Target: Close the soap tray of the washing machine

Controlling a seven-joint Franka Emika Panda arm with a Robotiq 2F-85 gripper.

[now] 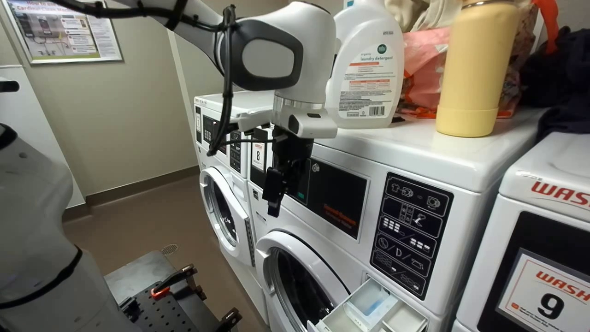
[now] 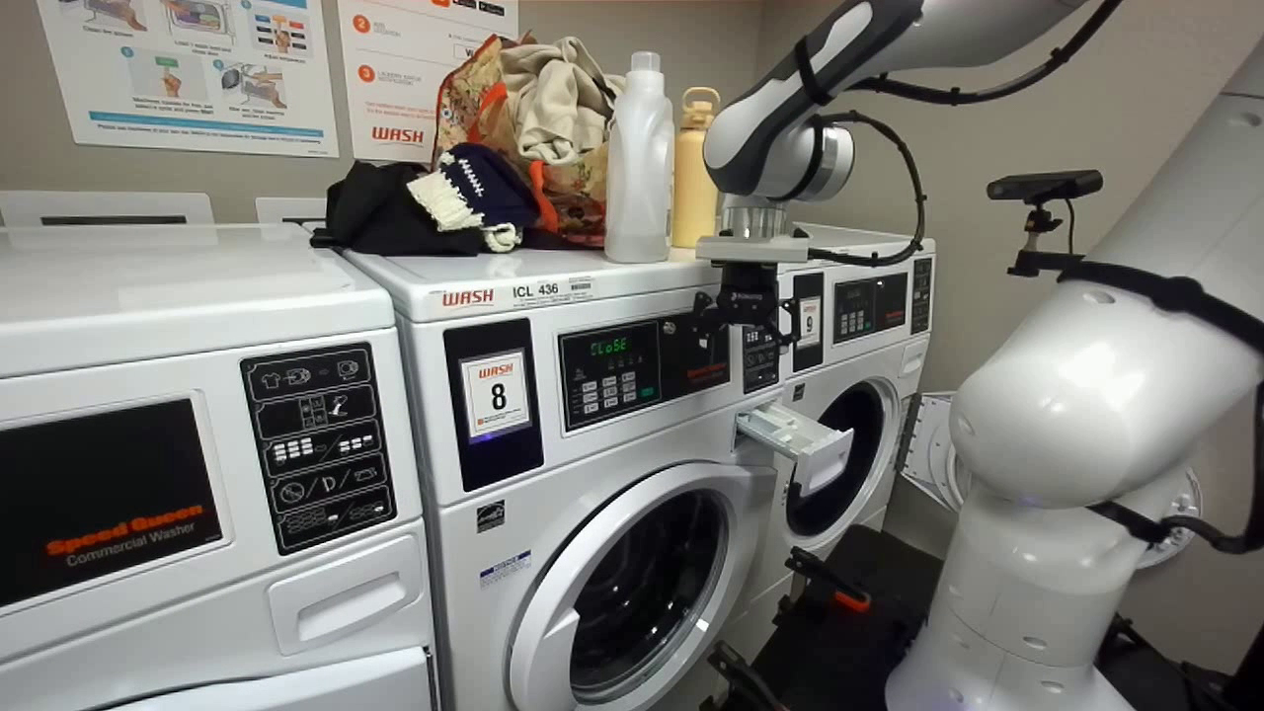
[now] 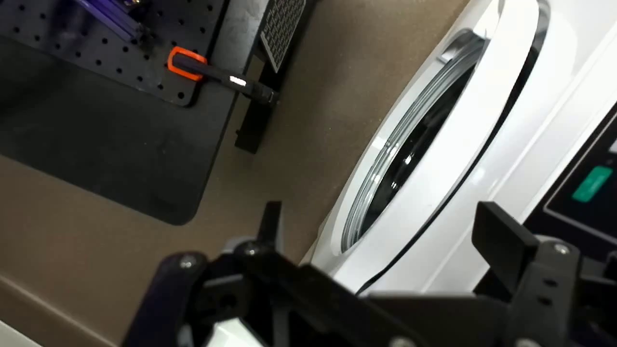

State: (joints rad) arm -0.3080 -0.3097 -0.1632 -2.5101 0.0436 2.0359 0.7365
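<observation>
The washing machine [image 1: 322,230], white with a dark display panel, also shows in an exterior view [image 2: 459,573] and in the wrist view [image 3: 518,168]. Its pale soap tray [image 2: 825,464] is pulled out at the right of the front. It also shows in an exterior view [image 1: 357,316], with its inner compartments visible from above. My gripper [image 2: 748,331] hangs fingers down in front of the control panel, above the tray and apart from it. It shows in an exterior view [image 1: 275,198] too. In the wrist view my gripper [image 3: 378,212] has its fingers wide apart with nothing between them.
The round door [image 2: 553,602] is below the panel. A detergent bottle [image 1: 368,69], a yellow flask [image 1: 474,78] and a bag with clothes [image 2: 578,207] stand on top. A machine with a "9" label [image 1: 548,299] is beside it. A dark cart [image 3: 120,144] with clamps is in front.
</observation>
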